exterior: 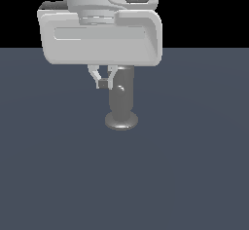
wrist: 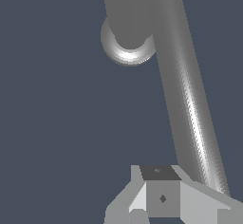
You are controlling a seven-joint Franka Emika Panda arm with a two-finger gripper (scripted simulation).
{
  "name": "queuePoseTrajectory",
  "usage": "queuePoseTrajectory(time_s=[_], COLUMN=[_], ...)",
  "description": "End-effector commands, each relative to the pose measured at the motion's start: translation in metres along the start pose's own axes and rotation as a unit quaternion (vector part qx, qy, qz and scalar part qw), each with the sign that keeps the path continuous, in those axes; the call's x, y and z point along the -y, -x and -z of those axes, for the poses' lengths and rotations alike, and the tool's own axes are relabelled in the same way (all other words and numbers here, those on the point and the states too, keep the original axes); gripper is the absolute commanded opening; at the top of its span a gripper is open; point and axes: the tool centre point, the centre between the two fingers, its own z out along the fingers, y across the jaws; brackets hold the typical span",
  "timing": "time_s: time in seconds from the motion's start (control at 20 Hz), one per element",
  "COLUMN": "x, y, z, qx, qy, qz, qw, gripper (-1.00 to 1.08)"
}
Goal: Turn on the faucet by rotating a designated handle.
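The faucet [exterior: 121, 100] is a grey metallic upright cylinder on a flared round base, standing on the dark floor. In the wrist view I look down on its body [wrist: 127, 14] and base rim [wrist: 129, 56]. The handle [wrist: 190, 104], a long grey rod, runs from the body's upper part to just beside my fingertips. In the exterior view I cannot tell the handle apart from the body. My gripper [exterior: 103, 83] hangs at the exterior view's left of the cylinder, close to its upper part. Its fingers meet with nothing between them, and the gripper [wrist: 161, 194] lies right beside the rod's far end.
The flat dark blue-grey floor [exterior: 194, 175] stretches all around the faucet. My large white hand housing [exterior: 99, 34] fills the top of the exterior view and hides the faucet's top.
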Motion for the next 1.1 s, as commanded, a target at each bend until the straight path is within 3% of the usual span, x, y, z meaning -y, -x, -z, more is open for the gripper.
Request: queuePoseTrajectory(time_s=[0.0,0.8,0.85,0.9,1.05], x=[-0.027,-0.111,-0.111,-0.094,-0.102], y=[-0.004,-0.016,-0.016,-0.027,-0.036], z=[-0.008,-0.008,-0.008,0.007,0.006], qx=[0.007,0.007,0.007,-0.014,-0.012], qy=[0.000,0.000,0.000,0.001,0.001], qz=[-0.016,-0.016,-0.016,-0.001,-0.002], qw=[0.9999,0.9999,0.9999,0.9999,0.9999], gripper=[-1.00,-1.00,-1.00,-1.00,-1.00])
